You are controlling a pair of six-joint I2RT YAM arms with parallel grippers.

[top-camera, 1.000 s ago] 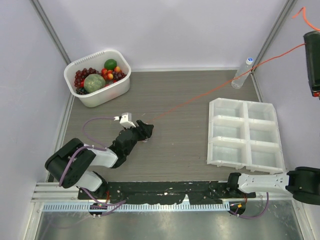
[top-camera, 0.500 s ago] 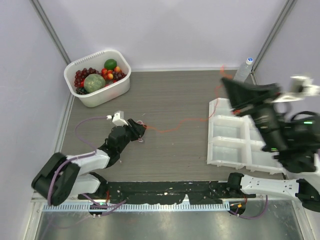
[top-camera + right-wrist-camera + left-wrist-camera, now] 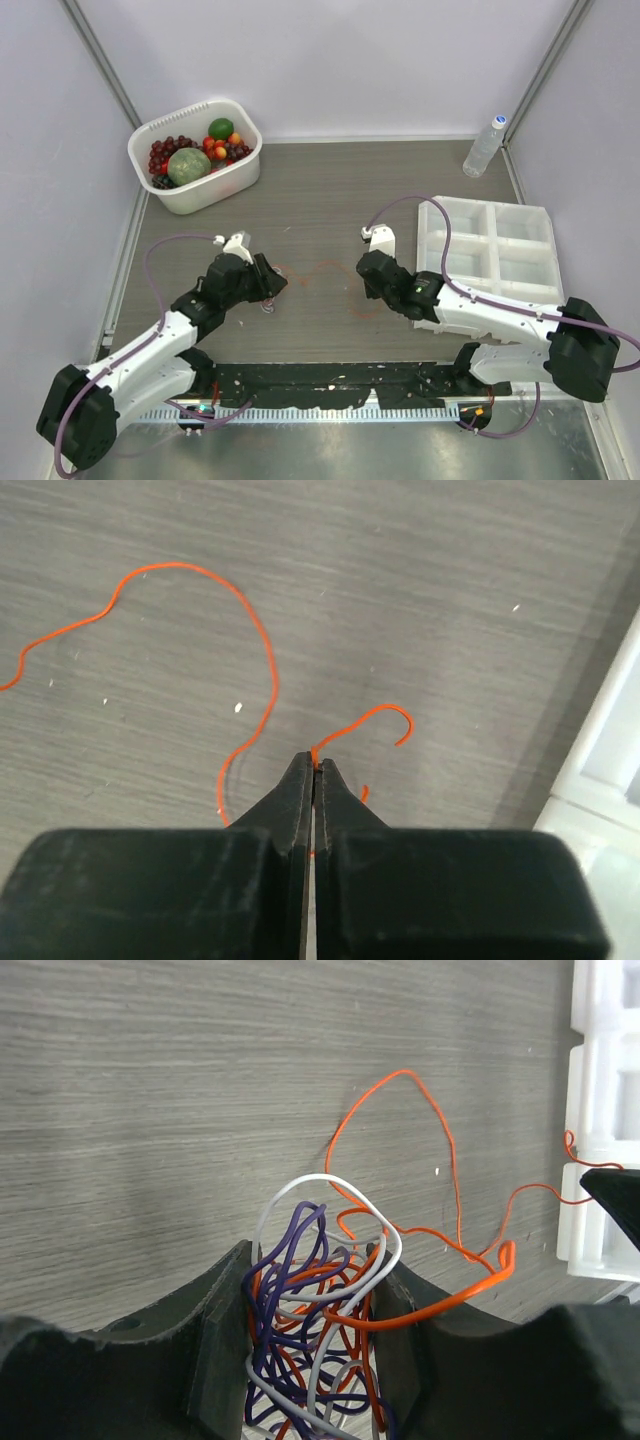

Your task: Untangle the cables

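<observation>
Two pairs of fingers are seen low over the table [image 3: 340, 190]. The left fingers [image 3: 222, 1325] are closed around a tangle of cables [image 3: 310, 1360], in which purple, white and orange strands are mixed. The tangle is held between them, left of the middle of the table. One orange cable [image 3: 470, 1290] is led out of the tangle in loose loops across the table toward the right. Near its far end it is pinched by the right fingers [image 3: 300, 795], which are pressed together at the tips, and a short hooked end is left free just beyond them. From above, the orange cable is seen lying slack between the two pairs of fingers. A white tray [image 3: 493, 250] with compartments is placed at the right side, just beside the right arm. A basket [image 3: 210, 195] of fruit is placed at the far left corner and a bottle [image 3: 483, 150] at the far right corner.
</observation>
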